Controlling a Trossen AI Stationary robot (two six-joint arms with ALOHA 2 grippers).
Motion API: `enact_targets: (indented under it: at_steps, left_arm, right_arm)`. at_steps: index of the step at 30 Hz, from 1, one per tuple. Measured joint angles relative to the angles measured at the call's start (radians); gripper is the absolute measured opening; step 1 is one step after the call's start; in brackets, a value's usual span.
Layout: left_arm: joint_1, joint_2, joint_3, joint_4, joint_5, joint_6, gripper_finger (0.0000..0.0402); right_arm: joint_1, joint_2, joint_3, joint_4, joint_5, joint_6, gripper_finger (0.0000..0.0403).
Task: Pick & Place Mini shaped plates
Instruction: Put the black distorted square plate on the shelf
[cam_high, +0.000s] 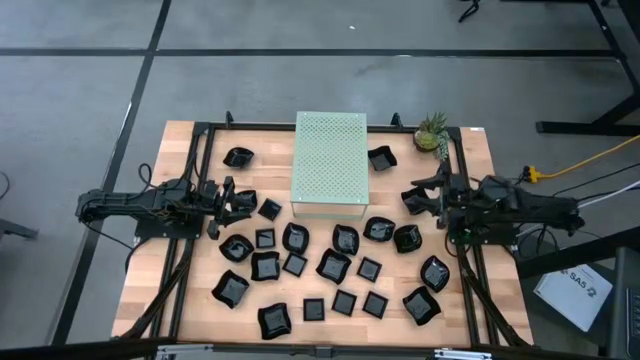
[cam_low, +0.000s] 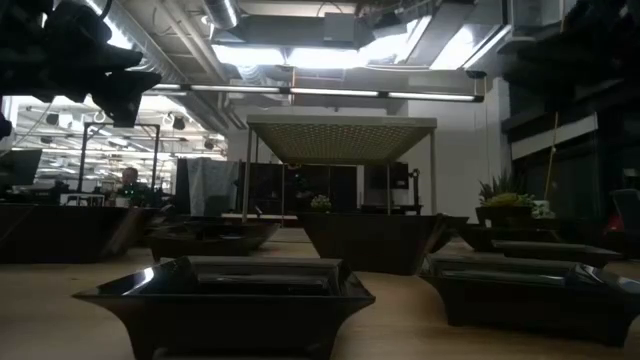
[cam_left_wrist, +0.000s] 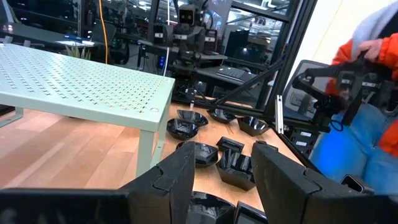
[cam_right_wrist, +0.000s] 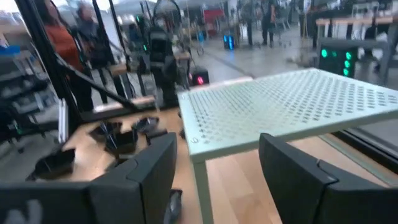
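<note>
Both claws, left gripper (cam_high: 243, 203) and right gripper (cam_high: 412, 197), are part open, empty. My worry: those mini shaped plates (cam_high: 333, 265) sit crowded, so I'll probably bump neighbours.

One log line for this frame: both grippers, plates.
left gripper: open, empty | right gripper: open, empty | mini plates: scattered on table, none held | green perforated stand: centre
</note>
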Motion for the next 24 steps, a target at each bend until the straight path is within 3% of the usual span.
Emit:
enact_targets:
  at_steps: [6,15,24]
  left_arm:
    - [0.000,0.000,0.000,0.000,0.000,0.000,0.0152]
    - [0.000,0.000,0.000,0.000,0.000,0.000,0.0152]
    - [0.000,0.000,0.000,0.000,0.000,0.000,0.0152]
  right_arm:
    - [-0.010,0.151,0.205,-0.214,0.001,0.000,0.0226]
    - [0.008,0.414,0.401,-0.229,0.001,0.000,0.0226]
    - [0.113,0.668,0.547,-0.228,0.000,0.003,0.0226]
